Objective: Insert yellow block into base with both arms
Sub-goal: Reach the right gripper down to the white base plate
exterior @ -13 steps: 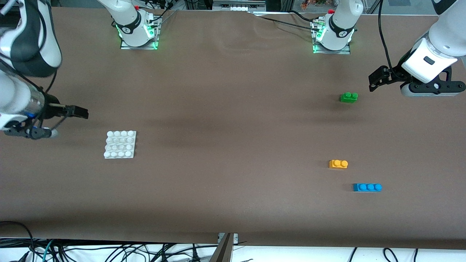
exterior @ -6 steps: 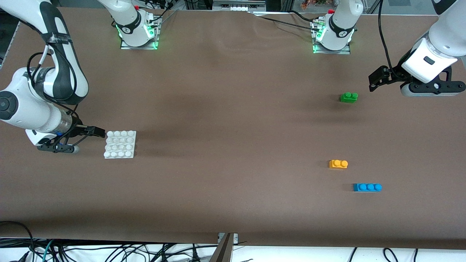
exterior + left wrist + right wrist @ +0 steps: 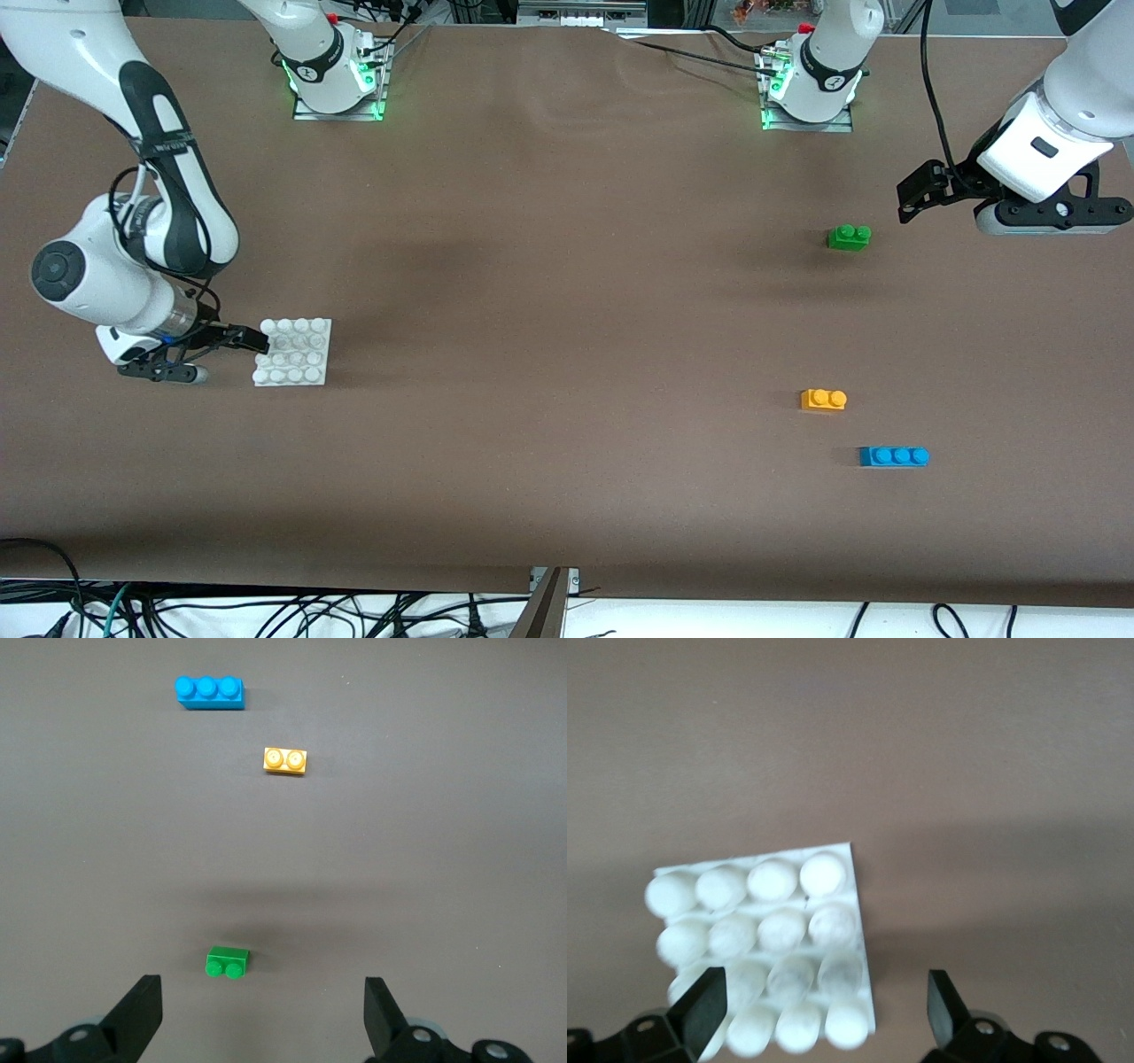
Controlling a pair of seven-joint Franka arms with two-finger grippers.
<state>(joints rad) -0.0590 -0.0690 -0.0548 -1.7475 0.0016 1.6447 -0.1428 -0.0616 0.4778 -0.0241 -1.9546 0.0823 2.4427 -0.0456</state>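
Note:
The yellow block (image 3: 823, 400) lies on the table toward the left arm's end, also in the left wrist view (image 3: 285, 760). The white base (image 3: 294, 352) lies toward the right arm's end. My right gripper (image 3: 251, 338) is low at the base's edge, open and empty. In the right wrist view the base (image 3: 766, 939) fills the space before the open right gripper (image 3: 822, 1005). My left gripper (image 3: 912, 199) hangs open and empty beside the green brick (image 3: 849, 237) and waits. In the left wrist view its fingers (image 3: 137, 1014) stand wide apart.
A green two-stud brick (image 3: 228, 962) lies farther from the front camera than the yellow block. A blue three-stud brick (image 3: 894, 456) lies nearer to the camera than the yellow block, also in the left wrist view (image 3: 209, 692). Both arm bases stand along the table's back edge.
My right arm has swung down and in toward the base, and its gripper has come up to the plate's edge. The left arm and the bricks have not moved.

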